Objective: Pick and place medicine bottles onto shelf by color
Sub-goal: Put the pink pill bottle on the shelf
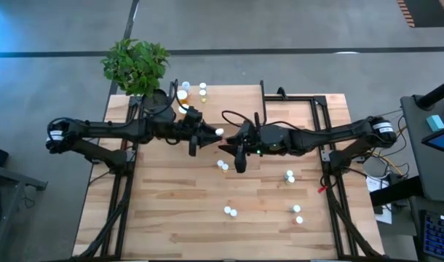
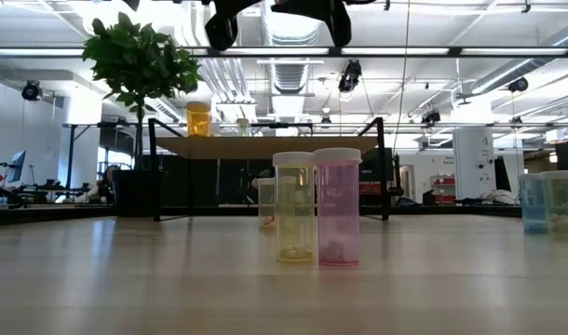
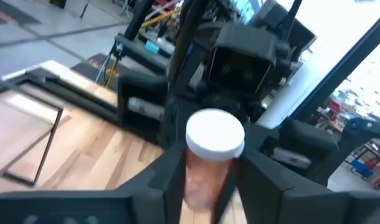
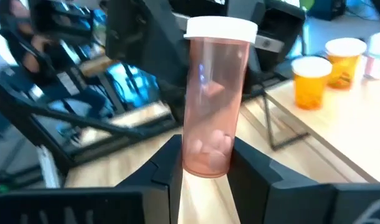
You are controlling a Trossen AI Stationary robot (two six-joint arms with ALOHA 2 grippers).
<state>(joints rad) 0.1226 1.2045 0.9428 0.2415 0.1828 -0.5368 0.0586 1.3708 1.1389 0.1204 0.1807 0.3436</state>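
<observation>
Both arms meet high over the table's middle around one pink medicine bottle (image 4: 213,106) with a white cap (image 1: 219,132). My left gripper (image 3: 205,186) is opening around its body. My right gripper (image 4: 205,168) comes from the opposite side and is shut on its lower end. The shelf (image 2: 265,146) stands at the far edge on thin black legs, with orange bottles (image 4: 311,82) on its board. Other bottles stand upright on the tabletop, among them a yellow-green one (image 2: 294,207) and a pink one (image 2: 337,207). My left gripper has the bottle's body (image 3: 199,177), just under the cap, between its two fingers (image 3: 162,180), which come in level from the table's left. The bottle stands upright, clear of the table. My right gripper pinches the bottle's lower end (image 4: 209,158) between its two fingers (image 4: 168,165), level from the table's right. The bottle rises upright above them, cap on top.
A potted plant (image 1: 135,64) stands at the far left corner beside the shelf. Loose bottles stand in pairs at the table's middle (image 1: 222,165), near side (image 1: 229,212) and right (image 1: 290,175). A teal one and a pale yellow one show at the right in the low view.
</observation>
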